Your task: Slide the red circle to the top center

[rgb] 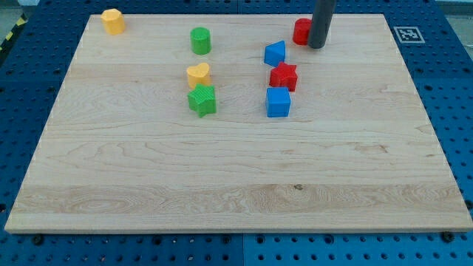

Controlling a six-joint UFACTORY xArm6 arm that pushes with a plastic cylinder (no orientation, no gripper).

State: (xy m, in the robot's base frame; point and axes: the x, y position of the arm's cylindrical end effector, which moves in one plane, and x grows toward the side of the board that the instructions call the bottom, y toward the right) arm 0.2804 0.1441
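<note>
In the camera view, the one view there was, my tip (317, 46) stood near the top edge of the tabletop (222, 185), right of centre. The red circle (301, 31) lay touching it, or very nearly so, on the side toward the view's left, and the rod hid the circle's right edge. This arm carried no claw at all, only the straight dark rod, so there was nothing to stand apart or clamp together.

The move turned on that one relation: the circle lay left of my tip, and the top centre lay further left along the same edge. As I judged it, a push straight toward the view's left would carry the circle where it was wanted, with my tip already behind it.

The blue block (275, 53) sat just below and left of the circle, the red star (283, 76) below that, and the green cylinder (200, 40) further left near the top. I judged the blue block the likeliest thing to clip, should the push sag downward.
</note>
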